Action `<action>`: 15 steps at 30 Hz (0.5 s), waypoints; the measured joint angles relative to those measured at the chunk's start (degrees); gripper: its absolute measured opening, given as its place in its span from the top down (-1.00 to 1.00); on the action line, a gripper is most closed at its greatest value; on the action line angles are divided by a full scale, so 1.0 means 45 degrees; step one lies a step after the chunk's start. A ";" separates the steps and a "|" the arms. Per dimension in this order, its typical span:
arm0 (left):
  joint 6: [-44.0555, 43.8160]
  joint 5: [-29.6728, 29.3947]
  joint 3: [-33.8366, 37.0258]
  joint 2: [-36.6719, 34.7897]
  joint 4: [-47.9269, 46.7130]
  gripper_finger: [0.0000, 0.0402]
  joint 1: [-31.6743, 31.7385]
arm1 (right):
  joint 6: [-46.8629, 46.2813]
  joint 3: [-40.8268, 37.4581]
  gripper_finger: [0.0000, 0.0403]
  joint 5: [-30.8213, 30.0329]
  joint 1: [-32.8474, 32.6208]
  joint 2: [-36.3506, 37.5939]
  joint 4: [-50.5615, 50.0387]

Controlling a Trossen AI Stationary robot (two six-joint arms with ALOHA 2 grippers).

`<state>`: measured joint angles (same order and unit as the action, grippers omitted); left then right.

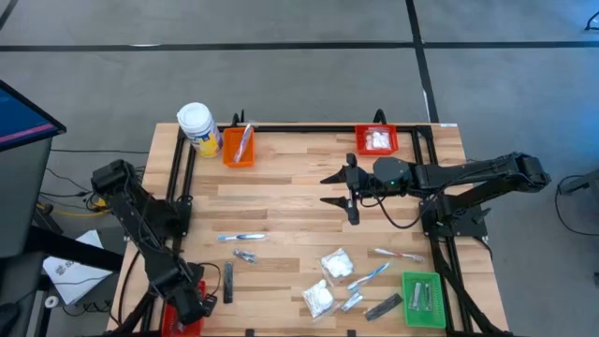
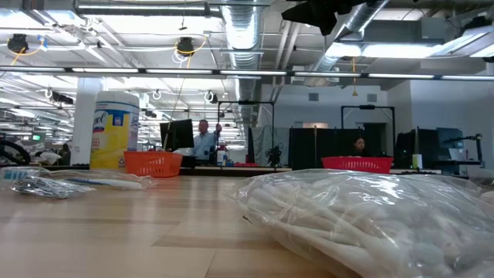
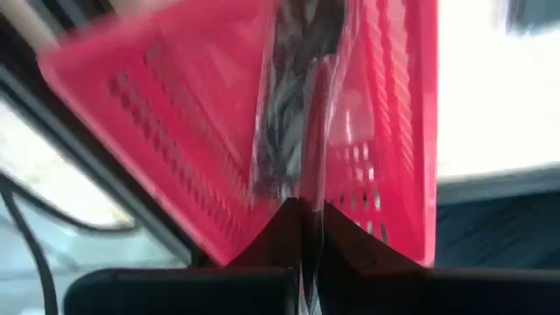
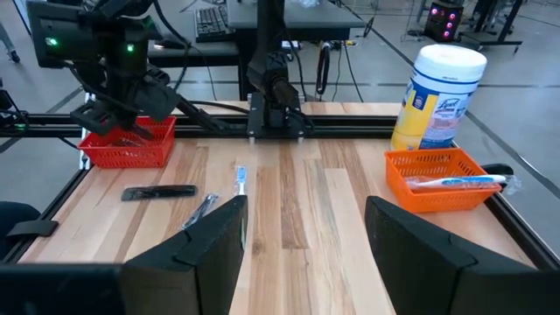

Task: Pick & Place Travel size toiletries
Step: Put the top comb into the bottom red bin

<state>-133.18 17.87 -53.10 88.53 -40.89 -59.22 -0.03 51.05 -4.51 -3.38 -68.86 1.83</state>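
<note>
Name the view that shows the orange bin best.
The right wrist view: the orange bin sits close, with a toothbrush lying in it beside the wipes jar. The high view shows it small from above; the low view, far and side-on; the left wrist view misses it.

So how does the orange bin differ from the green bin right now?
The orange bin sits at the table's far edge beside the yellow jar; the green bin sits at the near right corner. The orange bin holds a toothbrush; the green bin holds silvery sachets. Both are small slotted plastic bins.
</note>
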 joint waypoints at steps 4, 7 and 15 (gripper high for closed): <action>0.0009 -0.0323 0.0010 0.0023 -0.0250 0.97 -0.0013 | 0.0000 0.0000 -0.12 0.0000 0.0004 0.0000 -0.0010; 0.0030 -0.0628 0.0023 0.0034 -0.0390 0.97 -0.0024 | 0.0000 0.0000 -0.12 -0.0003 0.0005 0.0000 -0.0011; 0.0567 -0.1622 0.0058 0.0064 -0.0672 0.97 -0.0119 | 0.0000 0.0000 -0.12 -0.0002 0.0005 0.0000 -0.0019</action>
<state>-130.63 10.57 -52.84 88.82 -43.92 -59.76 -0.03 51.05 -4.52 -3.36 -68.86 1.74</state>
